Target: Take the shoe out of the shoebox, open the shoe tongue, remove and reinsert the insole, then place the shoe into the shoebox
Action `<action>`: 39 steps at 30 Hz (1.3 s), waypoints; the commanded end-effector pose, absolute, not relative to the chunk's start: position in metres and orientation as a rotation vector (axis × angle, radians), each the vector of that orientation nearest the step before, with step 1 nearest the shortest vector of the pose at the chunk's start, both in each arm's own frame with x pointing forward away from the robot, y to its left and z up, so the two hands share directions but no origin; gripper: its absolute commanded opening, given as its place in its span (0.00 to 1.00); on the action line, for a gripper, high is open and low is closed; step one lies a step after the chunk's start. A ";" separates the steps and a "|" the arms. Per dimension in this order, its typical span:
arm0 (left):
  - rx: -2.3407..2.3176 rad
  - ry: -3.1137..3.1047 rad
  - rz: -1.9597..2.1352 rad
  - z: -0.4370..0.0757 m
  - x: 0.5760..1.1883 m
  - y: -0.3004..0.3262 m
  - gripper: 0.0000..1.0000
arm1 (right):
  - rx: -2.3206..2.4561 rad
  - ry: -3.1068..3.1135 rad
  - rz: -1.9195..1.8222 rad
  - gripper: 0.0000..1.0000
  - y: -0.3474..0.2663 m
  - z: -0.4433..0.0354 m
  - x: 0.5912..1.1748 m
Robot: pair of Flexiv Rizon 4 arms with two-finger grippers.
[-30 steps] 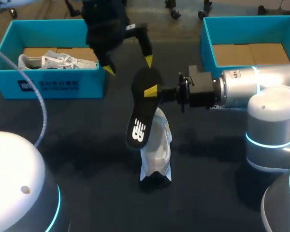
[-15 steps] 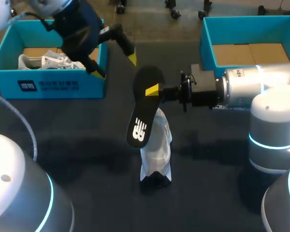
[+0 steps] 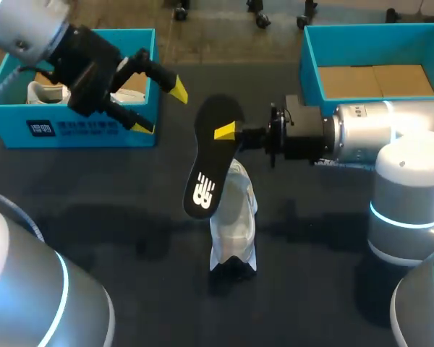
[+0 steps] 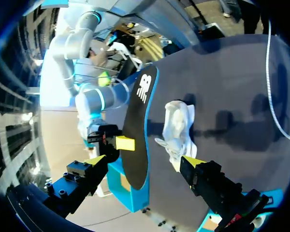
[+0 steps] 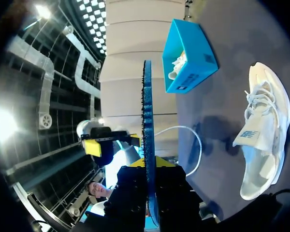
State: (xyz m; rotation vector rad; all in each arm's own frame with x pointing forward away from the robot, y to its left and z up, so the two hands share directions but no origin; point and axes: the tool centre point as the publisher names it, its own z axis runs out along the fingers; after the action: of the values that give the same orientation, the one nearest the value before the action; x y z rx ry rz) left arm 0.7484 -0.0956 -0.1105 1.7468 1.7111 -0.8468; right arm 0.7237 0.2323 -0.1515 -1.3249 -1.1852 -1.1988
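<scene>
A black insole hangs in the air over the table's middle, and my right gripper is shut on its upper part from the right. Below it a white shoe lies on the dark table. My left gripper hovers open in front of the left blue shoebox, a little to the left of the insole and apart from it. In the left wrist view the insole and shoe lie ahead of the open fingers. In the right wrist view the insole stands edge-on between the fingers, the shoe beside it.
The left shoebox holds a second white shoe. Another blue box with a cardboard floor stands at the back right, behind my right arm. My arms' bases crowd the near corners of the table.
My left arm has drawn back to the left, from just behind the insole to the front of the left shoebox. The right gripper holds the insole almost in place, its lower end swung slightly left.
</scene>
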 end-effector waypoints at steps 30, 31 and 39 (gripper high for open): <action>1.264 1.248 -1.220 -0.136 0.731 -0.098 0.49 | -1.224 -1.148 -1.187 0.00 0.270 -0.127 0.695; 1.263 1.246 -1.218 -0.135 0.732 -0.100 0.46 | -1.222 -1.147 -1.186 0.00 0.272 -0.127 0.694; 1.250 1.230 -1.219 -0.131 0.735 -0.114 0.40 | -1.222 -1.147 -1.167 0.00 0.283 -0.128 0.690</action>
State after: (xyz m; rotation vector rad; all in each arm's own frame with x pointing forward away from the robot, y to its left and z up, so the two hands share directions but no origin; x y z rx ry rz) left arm 0.7327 -0.1069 -0.1310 1.2533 1.2325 -1.2185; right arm 0.6897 0.2724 -0.1273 -1.2159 -1.1484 -1.1657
